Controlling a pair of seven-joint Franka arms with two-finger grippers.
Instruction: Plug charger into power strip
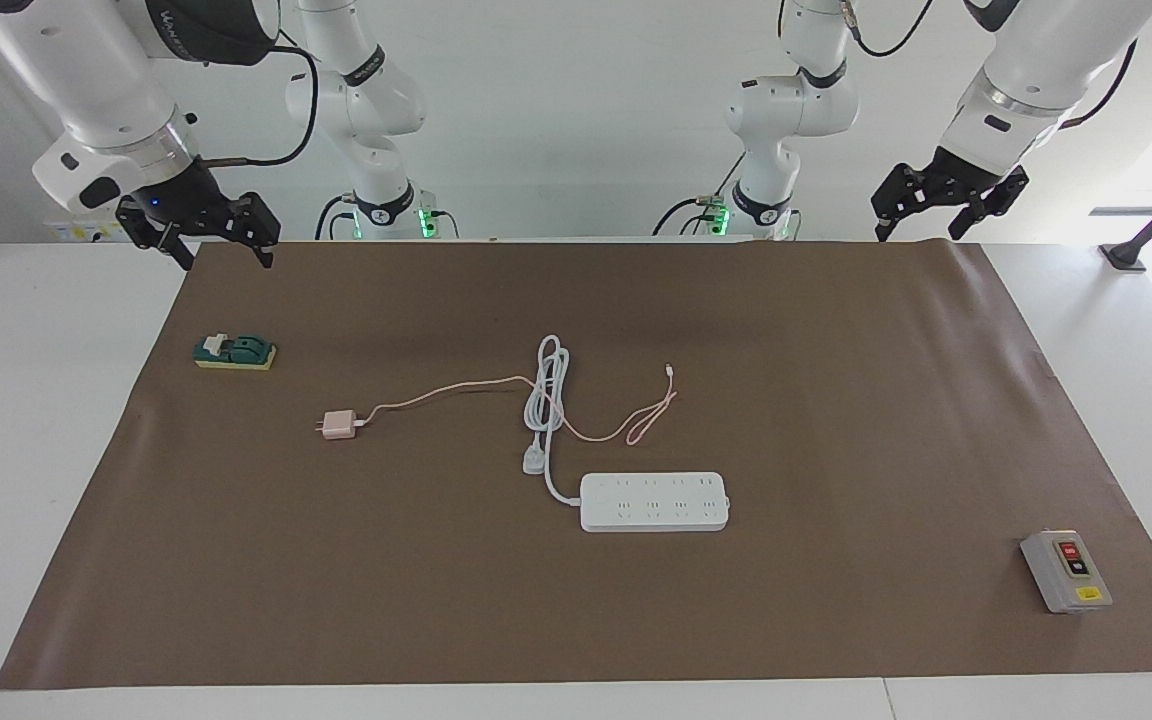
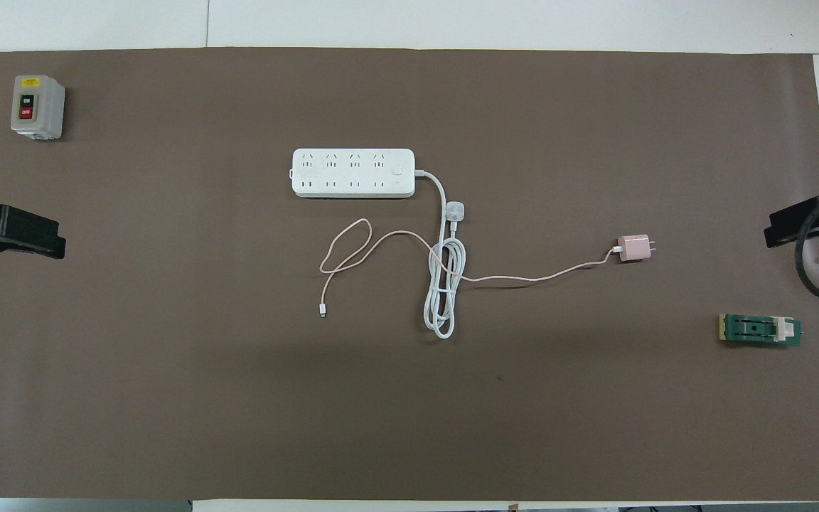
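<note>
While both arms wait raised at the left and right ends of the tabletop, nothing on the brown mat is touched.

Left tool [image 1: 948, 205]: hangs in the air over the middle of the mat's edge at the left arm's end; fingers spread, pinching nothing. From overhead only its dark tip shows at the frame edge.

Right tool [image 1: 198, 228]: hangs over the middle of the mat's edge at the right arm's end, above the tabletop; fingers spread, pinching nothing.

Charger [image 1: 340, 425]: pale-pink cube lying on its side on the mat, toward the right arm's end, prongs pointing toward that end. Well apart from both tools.

Pink cable [image 2: 523, 276]: runs from the charger toward the middle of the mat, crosses the coiled white cord, loops, and ends in a small connector lying loose on the mat.

Power strip [image 1: 654, 501]: flat on the mat near its middle, sockets up, farther from the robots than the charger. No plug shows in any socket.

White cord [image 2: 440, 284]: leaves the strip's end on the right arm's side, runs toward the robots and folds into a long coil; its white plug [image 1: 533, 461] lies on the mat just beside the strip's end.

Grey switch box [image 1: 1066, 570]: red and black buttons; at the left arm's end, farther from the robots than the strip.

Green block [image 1: 235, 352]: on a yellow base; at the right arm's end, nearer to the robots than the charger.

Tabletop [image 1: 56, 420]: white, covered by the brown mat [image 1: 836, 400].
</note>
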